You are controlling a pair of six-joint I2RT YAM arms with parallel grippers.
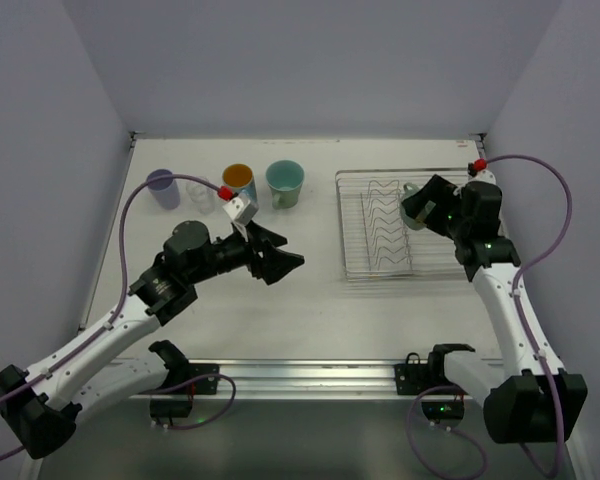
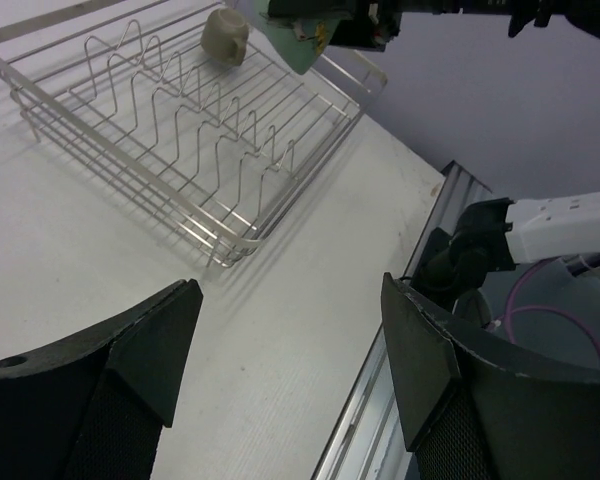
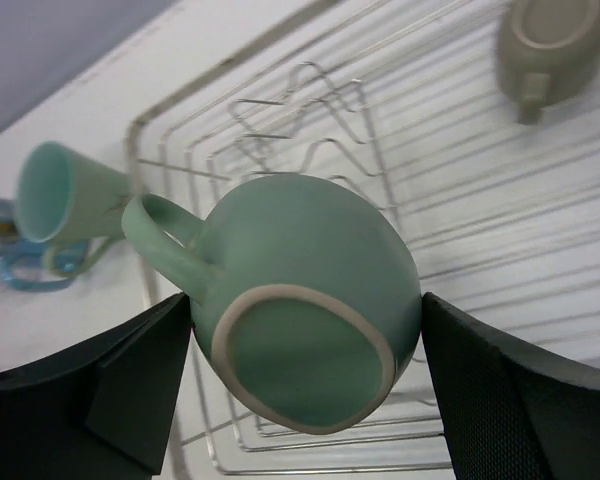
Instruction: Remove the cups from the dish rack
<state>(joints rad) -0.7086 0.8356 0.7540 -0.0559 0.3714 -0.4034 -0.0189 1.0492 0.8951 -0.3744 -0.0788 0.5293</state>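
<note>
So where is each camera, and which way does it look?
Top: high behind the robot, looking down on the table, rack, left arm and right arm.
Left wrist: on the left arm, looking across the table toward the rack; the left tool, open, frames the bottom.
Right wrist: on the right arm, looking down into the rack; the right tool grips a teal mug.
Shared: both wrist views show the rack and the olive cup.

The teal mug has a pale base ring; the wire rack is silver, its small cup olive-brown. Far left stand a lavender cup, a blue cup with orange inside and a pale green cup.
</note>
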